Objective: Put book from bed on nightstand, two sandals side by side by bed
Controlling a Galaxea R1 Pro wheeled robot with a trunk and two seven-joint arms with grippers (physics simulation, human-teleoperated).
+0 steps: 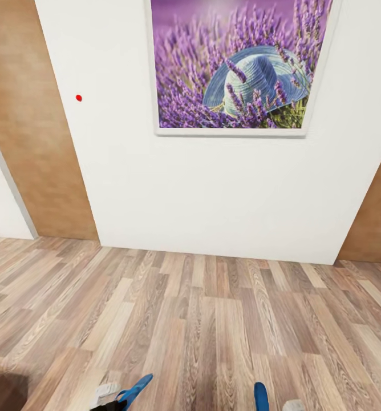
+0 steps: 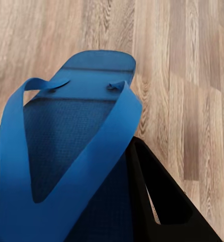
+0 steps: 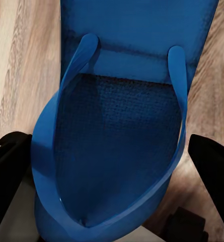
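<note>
Two bright blue sandals stick out at the bottom of the head view, one at the left (image 1: 134,389) and one at the right (image 1: 261,397). In the left wrist view my left gripper (image 2: 76,212) is shut on a sandal (image 2: 76,141), with its thong strap up and a black finger (image 2: 162,196) against its edge. My right gripper (image 3: 112,166) is shut on the other sandal (image 3: 122,116), which sits between the two black fingers (image 3: 212,161). Both sandals hang above the wood floor. The book, the bed and the nightstand are out of view.
A white wall (image 1: 213,194) stands close ahead with a framed lavender picture (image 1: 236,63) and a small red dot (image 1: 78,97). Brown wooden panels flank it at the left (image 1: 31,125) and right (image 1: 379,211). Light plank floor (image 1: 202,319) lies between me and the wall.
</note>
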